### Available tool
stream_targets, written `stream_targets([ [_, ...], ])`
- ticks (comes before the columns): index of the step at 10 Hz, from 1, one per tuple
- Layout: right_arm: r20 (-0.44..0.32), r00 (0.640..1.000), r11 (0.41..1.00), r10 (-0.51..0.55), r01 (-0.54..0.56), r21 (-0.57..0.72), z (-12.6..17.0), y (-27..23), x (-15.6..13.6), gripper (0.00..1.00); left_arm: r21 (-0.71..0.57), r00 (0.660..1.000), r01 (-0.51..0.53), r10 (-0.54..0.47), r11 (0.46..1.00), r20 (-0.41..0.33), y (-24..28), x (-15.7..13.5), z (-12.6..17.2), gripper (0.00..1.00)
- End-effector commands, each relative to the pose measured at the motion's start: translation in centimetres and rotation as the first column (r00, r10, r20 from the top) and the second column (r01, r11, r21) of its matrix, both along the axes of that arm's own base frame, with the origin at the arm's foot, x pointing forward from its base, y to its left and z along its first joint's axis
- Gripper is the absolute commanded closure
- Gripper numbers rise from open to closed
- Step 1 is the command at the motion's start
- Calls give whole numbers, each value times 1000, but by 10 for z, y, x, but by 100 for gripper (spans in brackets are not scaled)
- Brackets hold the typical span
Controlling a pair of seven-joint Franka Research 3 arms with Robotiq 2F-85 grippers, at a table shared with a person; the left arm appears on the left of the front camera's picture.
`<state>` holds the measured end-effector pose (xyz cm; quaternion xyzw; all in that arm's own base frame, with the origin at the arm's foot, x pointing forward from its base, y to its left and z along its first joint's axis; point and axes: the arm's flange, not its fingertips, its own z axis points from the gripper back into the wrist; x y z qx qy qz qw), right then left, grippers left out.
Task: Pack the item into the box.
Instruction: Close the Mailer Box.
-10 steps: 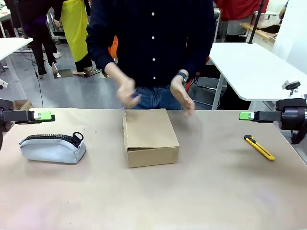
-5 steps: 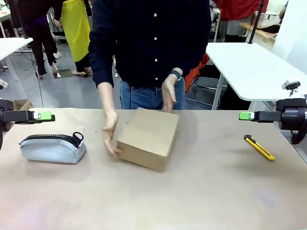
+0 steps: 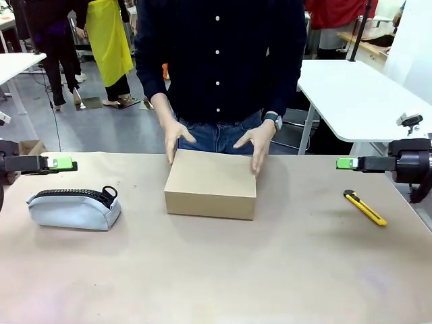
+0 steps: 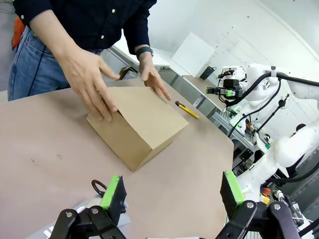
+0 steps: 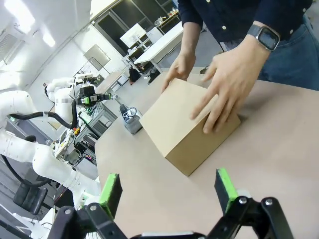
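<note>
Meanwhile the box sits closed mid-table under the person's hands, well apart from both spread, empty grippers (left gripper, right gripper) at the table's sides

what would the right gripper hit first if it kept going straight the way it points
Probably the box: from the open right gripper, it lies straight ahead, with bare table between. Depth is unclear, and the front view suggests the gripper may pass above it.

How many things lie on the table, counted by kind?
Cardboard box: 1
Light-blue zip pouch: 1
Yellow-and-black utility knife: 1
Total: 3
</note>
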<state>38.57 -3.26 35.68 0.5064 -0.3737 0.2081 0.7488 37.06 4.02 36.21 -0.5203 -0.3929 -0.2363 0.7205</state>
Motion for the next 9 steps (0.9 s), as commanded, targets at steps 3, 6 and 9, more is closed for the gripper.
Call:
stream_targets([
  [3, 5, 1000, 1000, -8, 8, -10, 2, 1, 1, 0, 7, 1000, -1, 1, 1000, 18, 0, 0, 1, 0],
  [6, 5, 1000, 1000, -8, 8, -10, 2, 1, 1, 0, 7, 1000, -1, 1, 1000, 18, 0, 0, 1, 0],
  [9, 5, 1000, 1000, -8, 8, -10, 2, 1, 1, 0, 7, 1000, -1, 1, 1000, 18, 0, 0, 1, 0],
])
